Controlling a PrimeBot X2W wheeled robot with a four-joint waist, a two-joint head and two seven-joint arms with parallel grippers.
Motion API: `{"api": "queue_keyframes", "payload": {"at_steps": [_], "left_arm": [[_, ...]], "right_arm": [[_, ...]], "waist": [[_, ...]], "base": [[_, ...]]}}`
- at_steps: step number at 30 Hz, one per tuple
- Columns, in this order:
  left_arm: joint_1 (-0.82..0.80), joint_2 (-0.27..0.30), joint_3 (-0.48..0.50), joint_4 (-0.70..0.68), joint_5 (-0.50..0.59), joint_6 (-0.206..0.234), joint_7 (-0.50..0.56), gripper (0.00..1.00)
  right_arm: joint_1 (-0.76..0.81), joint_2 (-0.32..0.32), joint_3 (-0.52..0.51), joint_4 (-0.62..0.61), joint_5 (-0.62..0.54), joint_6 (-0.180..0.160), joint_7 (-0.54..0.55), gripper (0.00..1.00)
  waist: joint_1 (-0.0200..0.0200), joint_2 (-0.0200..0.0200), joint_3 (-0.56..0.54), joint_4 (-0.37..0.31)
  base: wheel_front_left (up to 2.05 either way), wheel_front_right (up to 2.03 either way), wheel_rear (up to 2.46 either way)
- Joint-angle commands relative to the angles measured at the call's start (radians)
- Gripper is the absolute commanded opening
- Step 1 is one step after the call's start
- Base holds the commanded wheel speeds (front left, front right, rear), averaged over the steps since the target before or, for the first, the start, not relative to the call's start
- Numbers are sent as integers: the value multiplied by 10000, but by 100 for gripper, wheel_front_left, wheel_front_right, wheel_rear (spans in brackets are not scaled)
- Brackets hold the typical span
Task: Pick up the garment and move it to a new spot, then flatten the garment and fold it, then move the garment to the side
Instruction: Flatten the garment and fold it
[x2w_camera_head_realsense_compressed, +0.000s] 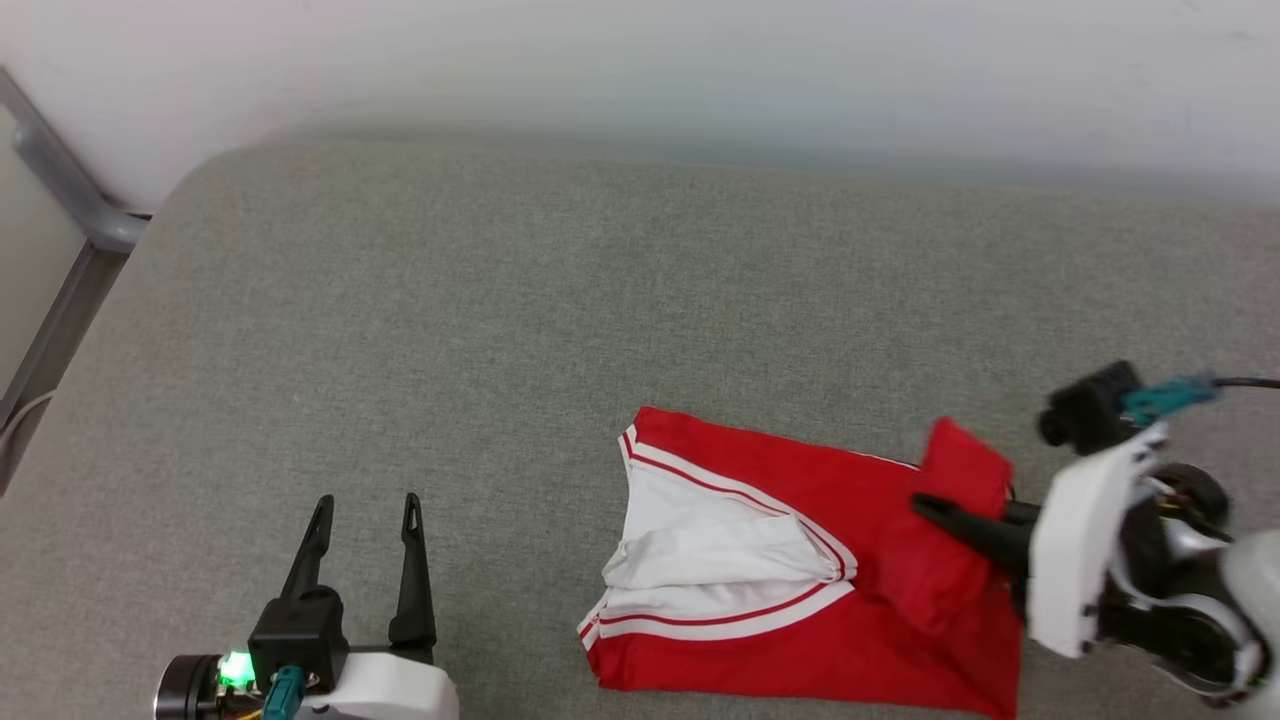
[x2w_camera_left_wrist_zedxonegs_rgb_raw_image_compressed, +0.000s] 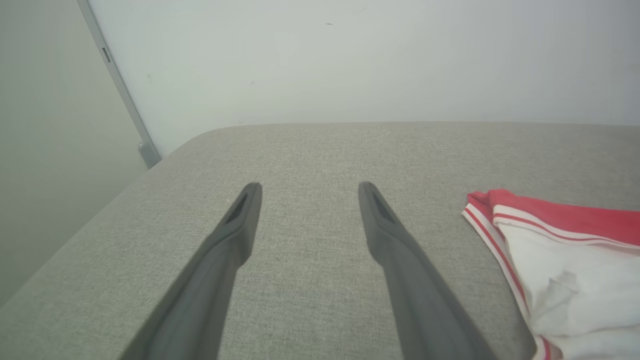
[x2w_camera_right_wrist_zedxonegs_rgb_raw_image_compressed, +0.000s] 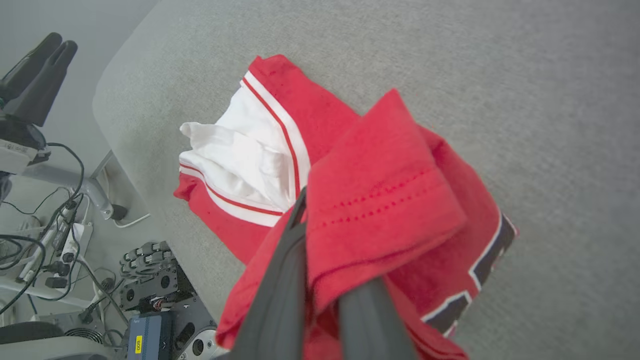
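We are gripping a hemmed red edge of the garment (x2w_camera_head_realsense_compressed: 800, 570) with the right gripper (x2w_camera_head_realsense_compressed: 935, 505). Its fingers are clenched on the fabric and are holding that edge raised above the rest of the cloth.

The remainder of the garment is lying on the grey padded surface (x2w_camera_head_realsense_compressed: 500, 300), ahead of and below the right fingertips. A white sleeve and striped trim are bunching at the end farthest from that tool.

The left gripper (x2w_camera_head_realsense_compressed: 367, 500) is standing released, jaws spread wide and holding nothing. The garment is lying off to its right, apart from its fingers.

We are judging the work as part-way. The garment is resting on the surface but is not yet flat, the fold is incomplete, and the move to the side is left to do.
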Motion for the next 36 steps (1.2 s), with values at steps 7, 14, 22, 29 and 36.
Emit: {"api": "queue_keyframes", "payload": {"at_steps": [7,14,22,29,36], "left_arm": [[-385,-68,-50,31,78,-50,-70,100],[-633,-121,-189,75,39,-69,-70,100],[-848,-155,-258,144,11,-133,-70,100],[-643,-169,-91,211,30,-114,-70,100],[-426,-126,55,183,129,-144,-70,100]], "right_arm": [[-1675,1225,1695,770,-861,-9,394,0],[-3005,2318,3071,2310,-1283,-9,261,0],[-3533,2859,4326,4355,-1386,-7,-178,0],[-3513,2938,4668,5011,-1088,-12,-1908,100],[-3514,2320,4412,4255,-1414,-9,-3876,100]], "waist": [[-1,-1,370,211],[-1,-1,723,395],[-1,-1,956,589],[-1,-1,730,365],[-1,-1,224,-9]], "base": [[0,0,0],[0,0,0],[0,0,0],[0,0,0],[0,0,0]]}}
